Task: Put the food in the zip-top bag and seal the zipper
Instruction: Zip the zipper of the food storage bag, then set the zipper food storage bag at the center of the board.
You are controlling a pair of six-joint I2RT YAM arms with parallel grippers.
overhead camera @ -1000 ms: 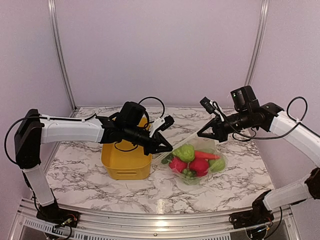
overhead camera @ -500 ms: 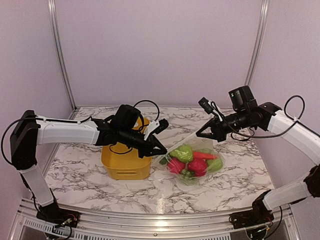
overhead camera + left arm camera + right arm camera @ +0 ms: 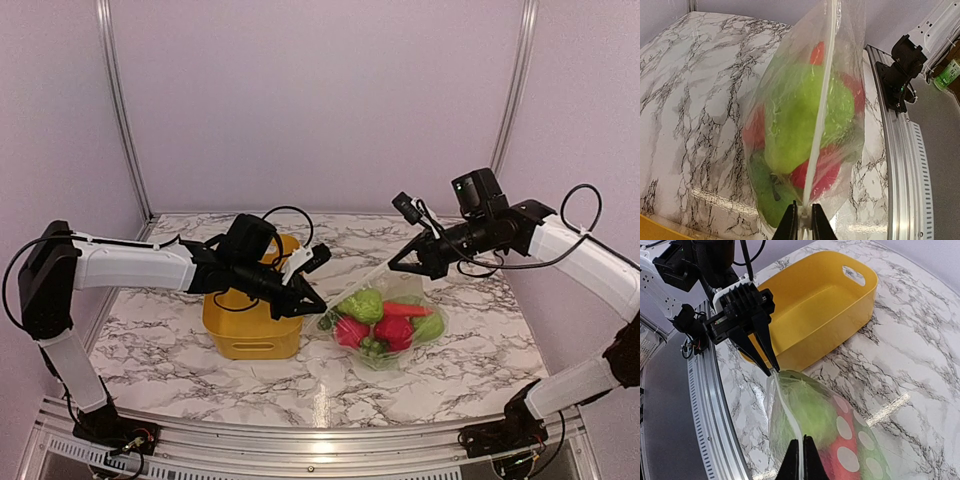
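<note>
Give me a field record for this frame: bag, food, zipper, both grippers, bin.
bag: zip-top bag, held up by its mouth
food: food inside the bag
zipper: zipper stretched straight between both grippers
left gripper: left gripper, fingers shut on one zipper end
right gripper: right gripper, fingers shut on the other end
bin: yellow bin, beside the bag

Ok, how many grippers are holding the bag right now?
2. The left gripper pinches the zipper of the zip-top bag at the end beside the yellow bin; the right gripper pinches the opposite end, farther back. Neither is hidden.
</note>
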